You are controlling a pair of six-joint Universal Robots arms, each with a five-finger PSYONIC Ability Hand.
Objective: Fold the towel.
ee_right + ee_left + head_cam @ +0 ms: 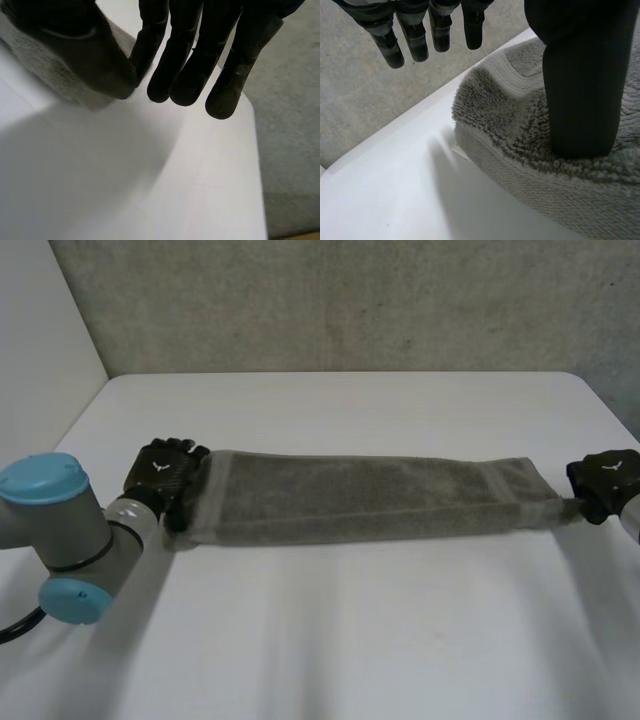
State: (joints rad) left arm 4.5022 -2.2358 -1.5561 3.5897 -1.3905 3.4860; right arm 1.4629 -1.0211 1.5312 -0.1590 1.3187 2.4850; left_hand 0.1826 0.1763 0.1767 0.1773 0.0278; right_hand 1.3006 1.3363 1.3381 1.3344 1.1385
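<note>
1. White and smooth, the table [330,640] carries a grey towel [360,498], which lies as a long narrow strip across its middle with one end at each robot hand.
2. Left robot hand [165,472]: loose, gripping nothing. Its thumb [582,90] rests on top of the towel's end, while the fingers [415,40] hang straight, clear of the cloth and beyond its edge.
3. Right robot hand [603,480]: closed on the other end. Its thumb [75,50] and nearest finger pinch the cloth, which draws to a point there.
4. Step in hand, as I judge it: bring one short end over to the other to halve the strip. The left robot hand needs a real pinch first, because a thumb on top alone will not lift the end.
5. Doing it well: take the full thickness of the end, lift just enough to clear the table, and carry it straight along the strip. Lay edge on edge so the fold lands square. The thick pile looks likely to bunch if dragged.
6. Surface: matte, with rounded far corners and room on both long sides of the towel.
7. Room: a rough grey wall [350,300] stands behind the table, and a plain white panel [40,330] is at the left.
</note>
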